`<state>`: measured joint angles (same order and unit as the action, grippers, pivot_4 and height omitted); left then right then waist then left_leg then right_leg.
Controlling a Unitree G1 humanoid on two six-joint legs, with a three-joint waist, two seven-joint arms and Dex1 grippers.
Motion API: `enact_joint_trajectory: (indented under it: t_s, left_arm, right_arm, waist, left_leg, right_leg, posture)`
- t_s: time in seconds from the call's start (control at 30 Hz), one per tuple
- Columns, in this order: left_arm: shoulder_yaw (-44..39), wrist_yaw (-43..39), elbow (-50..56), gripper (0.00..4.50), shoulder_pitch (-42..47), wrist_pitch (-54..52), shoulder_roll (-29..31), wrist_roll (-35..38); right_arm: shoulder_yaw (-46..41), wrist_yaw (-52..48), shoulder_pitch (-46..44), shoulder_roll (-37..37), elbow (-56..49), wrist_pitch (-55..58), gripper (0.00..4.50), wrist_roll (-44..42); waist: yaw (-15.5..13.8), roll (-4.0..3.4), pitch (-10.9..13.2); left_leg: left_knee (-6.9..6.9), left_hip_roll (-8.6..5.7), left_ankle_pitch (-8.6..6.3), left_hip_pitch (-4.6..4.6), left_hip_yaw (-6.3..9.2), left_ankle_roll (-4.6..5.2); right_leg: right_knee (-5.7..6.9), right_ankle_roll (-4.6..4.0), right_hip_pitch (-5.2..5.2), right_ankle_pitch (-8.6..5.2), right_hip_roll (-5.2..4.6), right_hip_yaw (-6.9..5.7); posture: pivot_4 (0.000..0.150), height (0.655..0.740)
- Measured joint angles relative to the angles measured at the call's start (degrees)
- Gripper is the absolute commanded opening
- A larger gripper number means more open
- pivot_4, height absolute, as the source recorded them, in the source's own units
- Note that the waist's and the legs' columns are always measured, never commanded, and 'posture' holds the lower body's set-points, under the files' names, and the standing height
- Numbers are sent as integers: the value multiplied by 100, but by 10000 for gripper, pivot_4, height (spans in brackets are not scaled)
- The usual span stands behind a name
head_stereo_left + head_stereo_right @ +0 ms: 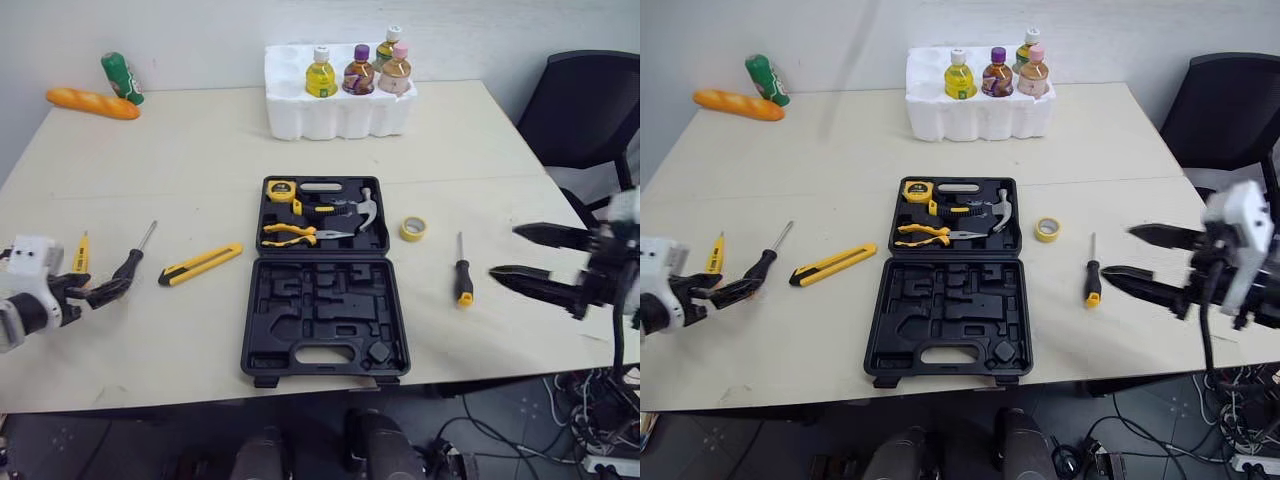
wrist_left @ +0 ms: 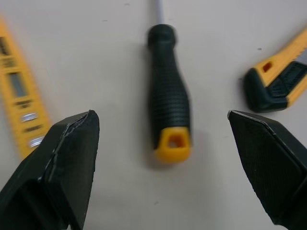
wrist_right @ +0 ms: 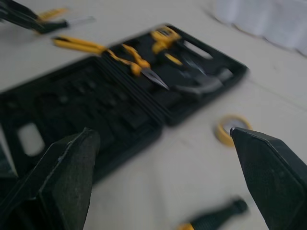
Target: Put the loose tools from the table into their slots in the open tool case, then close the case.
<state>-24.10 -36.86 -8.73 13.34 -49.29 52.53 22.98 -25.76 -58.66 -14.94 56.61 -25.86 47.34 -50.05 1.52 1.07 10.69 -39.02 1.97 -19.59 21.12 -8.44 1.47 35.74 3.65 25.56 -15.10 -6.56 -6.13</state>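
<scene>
At screwdriver handle (image 2: 169, 98) — left end effector (image 2: 160, 117), splayed

**Where your four cameras sit**

Your two head views look forward and down from above the near edge of the desk (image 1: 150, 170). They stand far enough back to take in the whole top, with the open tool case (image 1: 322, 290) at centre frame. Both share nearly the same scene, the right eye's shifted slightly left.

Your left wrist view looks along the left claw (image 2: 160, 115), very close to the desk, onto a black-handled screwdriver (image 2: 168, 96) that the head views show at middle left.

Your right wrist view looks along the right claw (image 3: 161, 132) from farther off, slanting across the desk onto the case.
</scene>
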Motion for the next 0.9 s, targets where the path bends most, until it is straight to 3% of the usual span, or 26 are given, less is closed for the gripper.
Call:
enact_joint_trajectory:
  t_s: [0.17, 0.27, 0.47, 0.57, 0.7, 0.9]
  left_arm:
    - [641, 246, -444, 44790, 675, 141, -37, -371]
    - [1050, 215, -651, 36839, 928, 309, -54, -590]
    - [1210, 173, -1065, 9992, 1294, 371, -56, -729]
    - [1291, -72, -1472, 9965, 1499, 621, 88, -780]
    - [1560, -764, -1632, 9964, 2525, 1137, 445, -875]
    - [2844, -2381, -568, 9964, 3693, 1157, 208, -875]
  right_arm:
    - [1407, 196, -1349, -467, -360, 42, 45000, -245]
    - [2088, 220, -1960, -806, -282, -35, 45000, -43]
    - [2421, 348, -2482, -1156, 79, -133, 45000, 232]
    - [2420, 425, -2467, -1189, 149, -148, 45000, 346]
    - [2408, 437, -2355, -1172, 146, -242, 45000, 440]
    - [2256, 651, -1758, -1077, 23, -379, 45000, 731]
  waist:
    - [-7, 4, -2]
    - [-9, 4, -2]
    - [-43, 9, -6]
    - [-41, 10, -5]
    - [-94, 47, -3]
    - [-183, 45, -4]
  left_leg:
    - [-3, -5, 1, 7, 0, 1]
    - [-6, -7, 1, 12, -2, 4]
    - [-10, -10, 6, 12, -3, 12]
    - [-10, -8, 8, 15, -2, 13]
    - [-12, -7, 12, 26, 4, 8]
    - [-20, -31, 10, 30, -27, 41]
  right_leg:
    - [-3, 0, 3, 0, 0, -3]
    - [4, 1, 3, 1, -1, -4]
    - [18, 2, 2, 1, -2, -5]
    - [18, 2, 3, 1, 0, -10]
    - [18, 2, 6, 1, 4, -26]
    - [9, 18, 2, 10, 9, -69]
  posture:
    - [1500, 7367]
    - [1500, 7367]
    - [1500, 7367]
    - [1500, 7367]
    - [1500, 7367]
    - [1500, 7367]
